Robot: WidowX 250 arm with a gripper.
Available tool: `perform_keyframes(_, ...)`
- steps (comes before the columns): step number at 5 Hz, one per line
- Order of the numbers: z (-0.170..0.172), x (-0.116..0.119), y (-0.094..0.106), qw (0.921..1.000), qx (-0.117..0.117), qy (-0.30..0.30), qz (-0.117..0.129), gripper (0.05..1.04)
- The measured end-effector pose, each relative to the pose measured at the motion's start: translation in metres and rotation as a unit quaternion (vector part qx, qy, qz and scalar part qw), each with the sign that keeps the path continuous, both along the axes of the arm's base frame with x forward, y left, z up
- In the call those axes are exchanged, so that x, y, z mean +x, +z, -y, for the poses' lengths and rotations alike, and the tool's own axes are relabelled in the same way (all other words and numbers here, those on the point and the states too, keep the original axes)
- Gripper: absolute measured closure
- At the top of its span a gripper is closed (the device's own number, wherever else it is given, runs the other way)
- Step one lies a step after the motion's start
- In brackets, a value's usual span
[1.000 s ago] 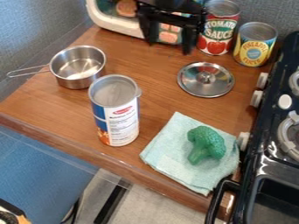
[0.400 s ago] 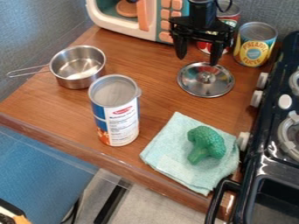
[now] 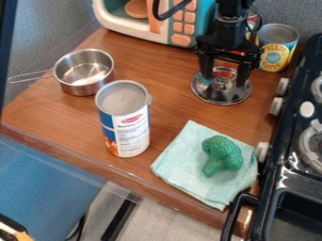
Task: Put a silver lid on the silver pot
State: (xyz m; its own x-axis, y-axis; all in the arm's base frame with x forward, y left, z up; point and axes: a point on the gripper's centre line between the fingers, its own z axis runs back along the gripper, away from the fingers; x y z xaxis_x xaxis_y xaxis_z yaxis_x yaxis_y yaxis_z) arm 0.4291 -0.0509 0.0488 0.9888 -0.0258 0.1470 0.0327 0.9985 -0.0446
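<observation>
You see the lid in shiny, smooth metal and the pot in metal with a softer sheen. Your counter shows smooth wood grain, the cloth is matt fabric, and the broccoli looks like bumpy plastic.

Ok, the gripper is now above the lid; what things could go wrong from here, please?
The gripper is open around the small knob of the lid; the round knob might slip out or the lid could tilt when lifted. The tall can stands close beside the pot, so a lid carried low could knock it. The pot looks empty and probably light, so a clumsy placement might push it.
</observation>
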Motion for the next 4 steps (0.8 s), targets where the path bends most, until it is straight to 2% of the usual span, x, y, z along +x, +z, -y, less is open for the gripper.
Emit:
perform_keyframes(1, 0.0025, -0.0009, -0.0123, 0.9999, -0.003, 0.002, -0.014, 0.117)
perform_keyframes(2, 0.0021, 0.001, -0.0124, 0.9999, -0.001, 0.002, -0.011, 0.391)
perform_keyframes(3, 0.0024, 0.0014, -0.0116, 0.9999, 0.0, 0.0, -0.01, 0.717)
perform_keyframes(4, 0.0024, 0.0016, -0.0106, 0.9999, 0.0, -0.001, -0.011, 0.802)
